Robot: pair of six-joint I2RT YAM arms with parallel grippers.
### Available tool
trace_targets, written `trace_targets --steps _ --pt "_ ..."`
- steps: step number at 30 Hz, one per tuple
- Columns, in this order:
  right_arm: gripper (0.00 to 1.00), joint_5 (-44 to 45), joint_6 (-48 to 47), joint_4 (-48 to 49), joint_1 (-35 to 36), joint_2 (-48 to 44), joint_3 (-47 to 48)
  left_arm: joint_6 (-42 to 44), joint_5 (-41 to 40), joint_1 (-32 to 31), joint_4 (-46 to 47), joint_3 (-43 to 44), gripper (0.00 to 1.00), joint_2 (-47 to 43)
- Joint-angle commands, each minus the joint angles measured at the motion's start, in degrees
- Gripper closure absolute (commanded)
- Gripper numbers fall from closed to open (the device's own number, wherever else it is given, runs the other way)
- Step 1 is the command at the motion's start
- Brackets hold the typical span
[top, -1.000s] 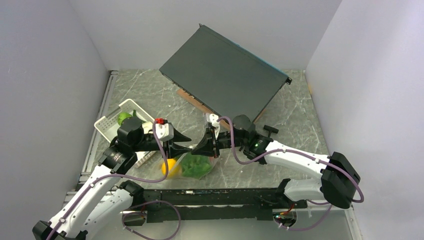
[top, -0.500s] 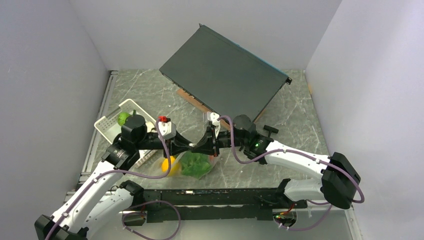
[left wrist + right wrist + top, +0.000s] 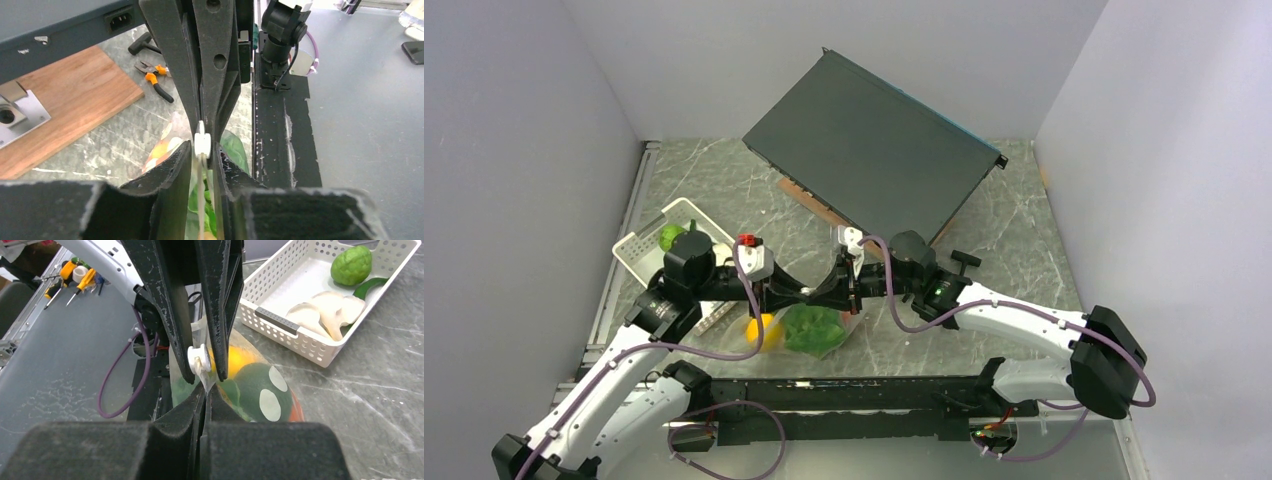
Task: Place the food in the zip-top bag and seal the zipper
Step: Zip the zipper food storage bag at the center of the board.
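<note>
Left of the clear polka-dotted zip-top bag (image 3: 250, 385) and a little behind it, a white perforated plastic basket (image 3: 646, 224) lies on the grey marbled worktop (image 3: 1014, 210). It holds a round green fruit (image 3: 351, 265), pale white mushrooms (image 3: 325, 315) and the tip of a slim dark-green cucumber (image 3: 367, 286).

The left hand (image 3: 203, 150) reaches to the bag's top edge from the left. Its two fingers stand close together, straddling the thin whitish zipper (image 3: 201, 200). A narrow slit shows beside the strip, so I cannot tell whether they press on it. A small white slider (image 3: 199, 359) sits on the zipper right at these fingertips.

The bag hangs below the two hands, near the front edge of the worktop. Whether its bottom rests on the stone I cannot tell. Inside it, a yellow-orange round fruit (image 3: 762, 330) lies on the left and leafy green lettuce (image 3: 814, 330) on the right.

The right hand (image 3: 205, 397) comes to the bag's top edge from the right, tip to tip with the left hand. Its fingers are clenched flat on the bag's mouth edge, just beside the slider.

Behind the bag and to its right, a large dark metal case (image 3: 874, 150) lies tilted on a brown wooden board (image 3: 75, 100). Orange-handled pliers (image 3: 157, 80) lie on the worktop by that board.
</note>
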Motion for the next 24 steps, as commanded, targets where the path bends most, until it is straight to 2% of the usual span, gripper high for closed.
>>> trace_targets --steps 1,5,11,19,24 --pt "1.00 0.35 -1.59 1.43 0.38 -1.98 1.96 -0.09 1.69 0.35 2.40 0.26 0.67 -1.61" --pt "1.00 0.26 -1.55 1.28 0.40 -1.74 2.11 -0.28 1.91 0.36 3.33 -0.33 0.66 -2.83" --pt "1.00 0.60 -1.28 1.62 0.38 -1.77 2.11 0.38 2.37 0.44 2.14 0.16 0.80 -1.76" --pt "1.00 0.44 -0.91 2.36 0.39 -1.55 2.04 0.64 2.45 0.40 1.14 0.74 0.72 -0.33" --pt "1.00 0.31 -0.97 2.24 0.47 -1.50 2.05 0.36 2.30 0.46 2.26 0.40 0.84 -1.05"
